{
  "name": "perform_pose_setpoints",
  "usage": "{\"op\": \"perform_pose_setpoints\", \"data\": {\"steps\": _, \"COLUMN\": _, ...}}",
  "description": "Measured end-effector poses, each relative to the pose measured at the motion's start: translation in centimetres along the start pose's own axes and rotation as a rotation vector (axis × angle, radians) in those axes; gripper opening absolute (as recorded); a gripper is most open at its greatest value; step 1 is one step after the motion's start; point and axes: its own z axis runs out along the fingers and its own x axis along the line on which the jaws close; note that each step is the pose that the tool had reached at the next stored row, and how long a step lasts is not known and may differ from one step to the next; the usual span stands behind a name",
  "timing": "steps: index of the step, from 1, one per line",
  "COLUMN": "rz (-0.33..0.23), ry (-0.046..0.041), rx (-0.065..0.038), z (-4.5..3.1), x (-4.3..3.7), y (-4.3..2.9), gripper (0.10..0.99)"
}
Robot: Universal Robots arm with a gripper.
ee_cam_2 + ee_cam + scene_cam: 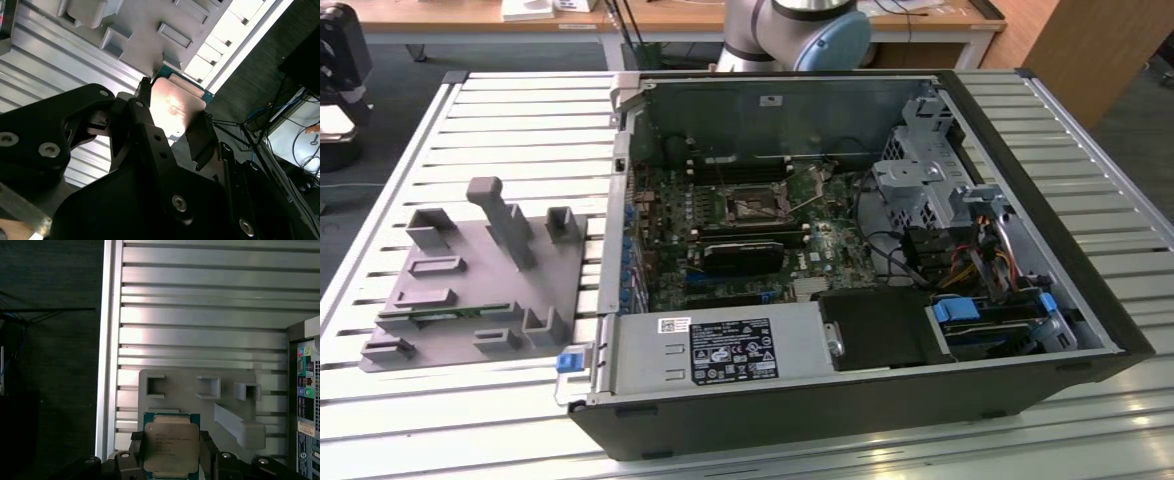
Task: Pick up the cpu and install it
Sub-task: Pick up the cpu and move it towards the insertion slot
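Right, your black metal gripper has its jaws closed on the cpu, the small flat square chip with a shiny silver-grey metal top and a thin green rim. In both wrist views you can see one black finger pressed against each of two opposite edges of the chip, so the chip sits squarely between the jaws with its metal face towards the cameras.

Past the jaw tips, beyond the held chip, lies the flat grey plastic fixture tray with its raised blocks and empty rectangular pockets. It rests on the ribbed silver aluminium table. The chip hangs well clear of that tray. Off to one side of the jaws, in the first wrist view, the rear panel of the dark grey computer case shows with its coloured ports.

In the exterior view the same case lies on its side with the cover off, beside the tray and towards the exterior view's right of it. Inside it sits the green motherboard, and near that board's middle is the black square socket frame. The pale blue and grey arm rises behind the case.
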Motion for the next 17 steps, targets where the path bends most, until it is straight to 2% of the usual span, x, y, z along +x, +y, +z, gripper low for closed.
{"op": "perform_pose_setpoints", "data": {"steps": 6, "rz": 0.0, "ry": 0.0, "rx": 0.0, "z": 0.0, "x": -1.35, "y": -0.02, "gripper": 0.533}}
{"op": "perform_pose_setpoints", "data": {"steps": 11, "rz": 0.0, "ry": -0.0001, "rx": 0.0, "z": 0.0, "x": -2.87, "y": -0.04, "gripper": 0.533}}
{"op": "perform_pose_setpoints", "data": {"steps": 17, "rz": 0.0, "ry": -0.0001, "rx": 0.0, "z": -0.01, "x": -3.84, "y": -0.06, "gripper": 0.533}}
